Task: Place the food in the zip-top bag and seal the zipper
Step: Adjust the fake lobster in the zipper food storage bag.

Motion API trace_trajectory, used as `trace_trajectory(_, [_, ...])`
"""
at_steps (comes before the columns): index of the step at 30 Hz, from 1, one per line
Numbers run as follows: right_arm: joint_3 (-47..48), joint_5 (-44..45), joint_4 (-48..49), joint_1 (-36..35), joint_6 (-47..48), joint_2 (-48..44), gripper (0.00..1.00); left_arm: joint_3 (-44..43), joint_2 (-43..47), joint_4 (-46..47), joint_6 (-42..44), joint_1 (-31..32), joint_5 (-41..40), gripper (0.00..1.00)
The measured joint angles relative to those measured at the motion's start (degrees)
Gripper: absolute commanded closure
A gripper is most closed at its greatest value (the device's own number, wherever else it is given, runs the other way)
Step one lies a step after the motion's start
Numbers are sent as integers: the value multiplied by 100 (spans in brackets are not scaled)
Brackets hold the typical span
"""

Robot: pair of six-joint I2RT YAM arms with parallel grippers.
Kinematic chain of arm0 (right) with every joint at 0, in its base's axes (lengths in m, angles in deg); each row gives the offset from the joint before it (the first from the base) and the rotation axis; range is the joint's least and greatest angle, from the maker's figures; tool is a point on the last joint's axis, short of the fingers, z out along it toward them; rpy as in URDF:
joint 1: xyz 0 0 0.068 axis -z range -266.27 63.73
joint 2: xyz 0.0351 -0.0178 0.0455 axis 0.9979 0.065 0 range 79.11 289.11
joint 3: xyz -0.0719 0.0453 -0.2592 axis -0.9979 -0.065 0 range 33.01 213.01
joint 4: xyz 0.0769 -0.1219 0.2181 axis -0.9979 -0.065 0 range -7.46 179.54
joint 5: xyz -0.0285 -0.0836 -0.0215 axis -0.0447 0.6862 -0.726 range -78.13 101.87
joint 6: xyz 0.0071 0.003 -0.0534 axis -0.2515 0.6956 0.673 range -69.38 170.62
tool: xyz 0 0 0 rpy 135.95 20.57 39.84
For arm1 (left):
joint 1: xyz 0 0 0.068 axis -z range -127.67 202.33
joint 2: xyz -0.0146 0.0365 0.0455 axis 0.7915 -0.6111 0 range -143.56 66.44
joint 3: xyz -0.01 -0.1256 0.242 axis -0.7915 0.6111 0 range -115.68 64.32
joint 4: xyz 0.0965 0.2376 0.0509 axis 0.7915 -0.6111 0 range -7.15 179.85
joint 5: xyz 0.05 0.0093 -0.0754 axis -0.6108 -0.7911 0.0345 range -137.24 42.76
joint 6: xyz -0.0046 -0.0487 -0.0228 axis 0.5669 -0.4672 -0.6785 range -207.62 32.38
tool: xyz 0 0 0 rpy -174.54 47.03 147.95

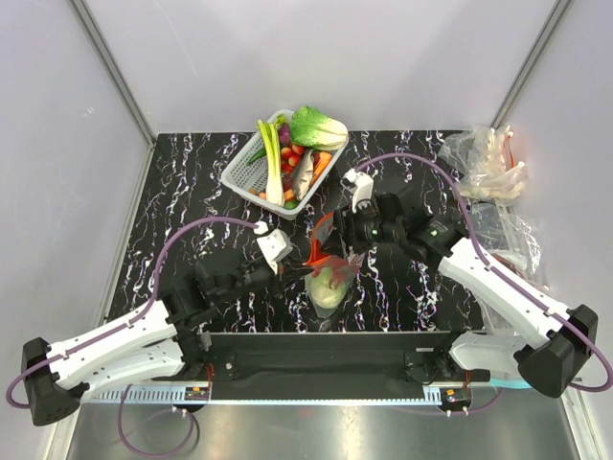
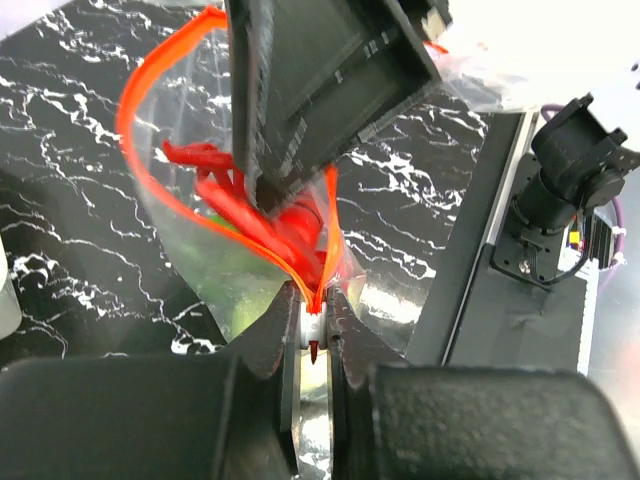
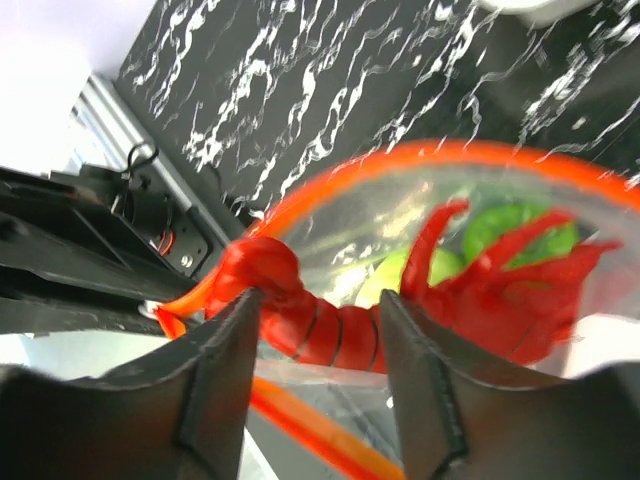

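The zip-top bag (image 1: 330,281) stands upright at the table's near middle, its mouth held wide. My left gripper (image 2: 315,300) is shut on one end of the red-orange zipper (image 2: 140,90), which loops open above it. The red lobster (image 3: 340,335) lies across the bag's mouth with its claws down inside, on top of the pale green cabbage (image 3: 510,225). My right gripper (image 3: 318,300) hangs over the mouth, its jaws apart. The lobster's tail spans the gap and runs on past both fingertips, so I see no pinch on it.
A white basket (image 1: 239,177) with a leek, bok choy and other toy vegetables stands at the back middle. A crumpled clear plastic heap (image 1: 484,163) lies at the back right. The black mounting rail (image 1: 326,350) runs along the near edge just in front of the bag.
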Motion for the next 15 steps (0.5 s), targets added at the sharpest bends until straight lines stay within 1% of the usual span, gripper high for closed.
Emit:
trace_trajectory(2, [-181, -59, 94, -39, -83, -13, 35, -24, -11, -105, 0, 0, 7, 100])
trace_trajectory(9, [-330, -94, 262, -127, -140, -186, 35, -151, -92, -267, 22, 0, 15, 100])
trace_trajectory(15, [42, -9, 236, -138, -42, -243, 35, -175, -92, -313, 26, 0, 33, 100])
